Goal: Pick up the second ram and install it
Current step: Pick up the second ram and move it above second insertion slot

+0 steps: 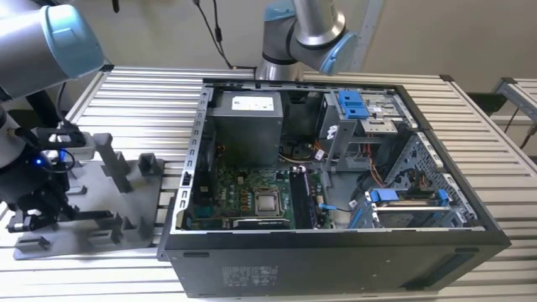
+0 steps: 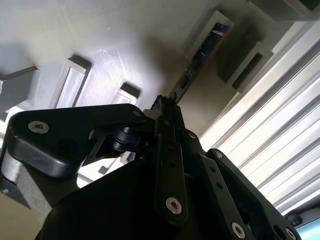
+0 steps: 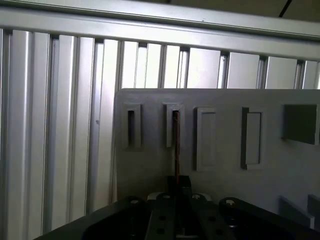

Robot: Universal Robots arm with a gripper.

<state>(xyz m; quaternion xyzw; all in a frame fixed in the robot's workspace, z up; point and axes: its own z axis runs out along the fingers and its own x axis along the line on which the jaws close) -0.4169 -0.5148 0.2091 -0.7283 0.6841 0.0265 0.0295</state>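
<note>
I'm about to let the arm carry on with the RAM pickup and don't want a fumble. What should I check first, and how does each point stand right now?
1. Alignment of the gripper with the second ram: ok, it sits at the stick's near end in both wrist views.
2. Firm hold on the stick: cannot tell.
3. Stick out of the holder tray: not ok, it stands in a tray slot.
4. The computer case open, motherboard exposed: ok.
5. The memory slots free: cannot tell.

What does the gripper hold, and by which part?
The gripper grips the second ram by its near end; its far end is in a slot of the tray.
</note>
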